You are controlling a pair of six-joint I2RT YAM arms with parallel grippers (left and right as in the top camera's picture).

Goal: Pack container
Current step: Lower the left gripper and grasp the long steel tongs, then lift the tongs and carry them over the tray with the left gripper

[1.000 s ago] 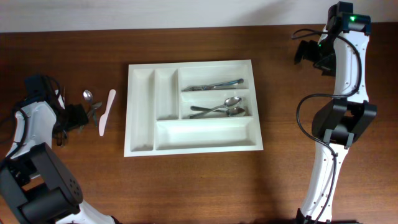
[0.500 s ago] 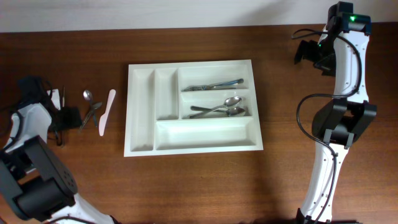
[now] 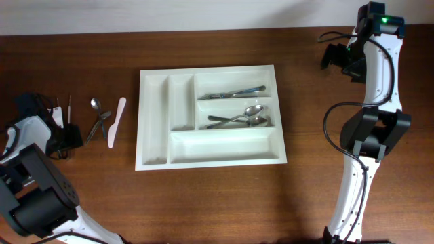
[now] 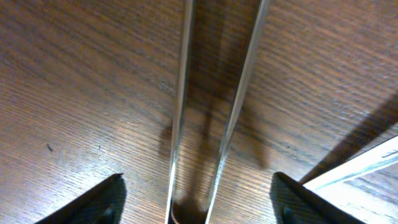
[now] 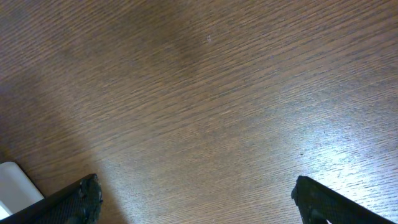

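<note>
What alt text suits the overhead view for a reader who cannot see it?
A large white rectangular plastic cutlery tray sits on a dark wooden table, holding metal forks in one long compartment and metal spoons in the next. Beside it lie a white plastic utensil and loose metal cutlery, near the left hand.

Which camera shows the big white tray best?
Overhead: the whole tray shows, all five compartments. The right wrist view catches only a white bit at its lower left, maybe the tray's corner. The left wrist view shows none.
</note>
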